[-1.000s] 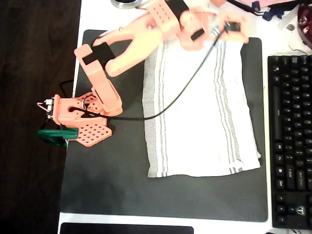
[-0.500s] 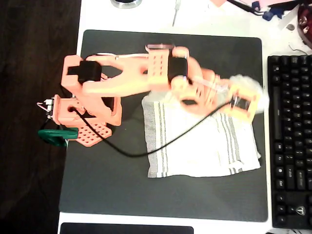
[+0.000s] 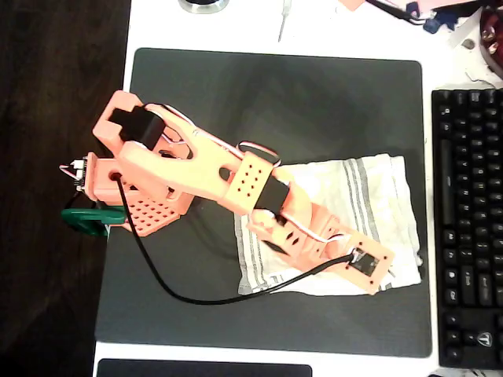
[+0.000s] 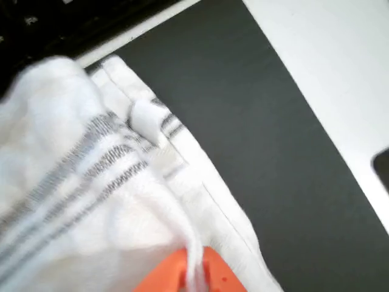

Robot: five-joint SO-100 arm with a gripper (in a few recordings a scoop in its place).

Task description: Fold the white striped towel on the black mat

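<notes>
We see the towel [image 3: 369, 196] doubled over on the mat [image 3: 196, 306], bunched toward the mat's right side in the overhead view, near the keyboard [image 3: 468, 228]. The arm [image 3: 189, 161] reaches across it, and its gripper [image 3: 377, 275] sits over the towel's lower right edge. In the wrist view an orange finger [image 4: 176, 274] shows at the bottom with a fold of towel [image 4: 91, 182] draped against it (whether the jaws pinch the cloth we cannot tell).
</notes>
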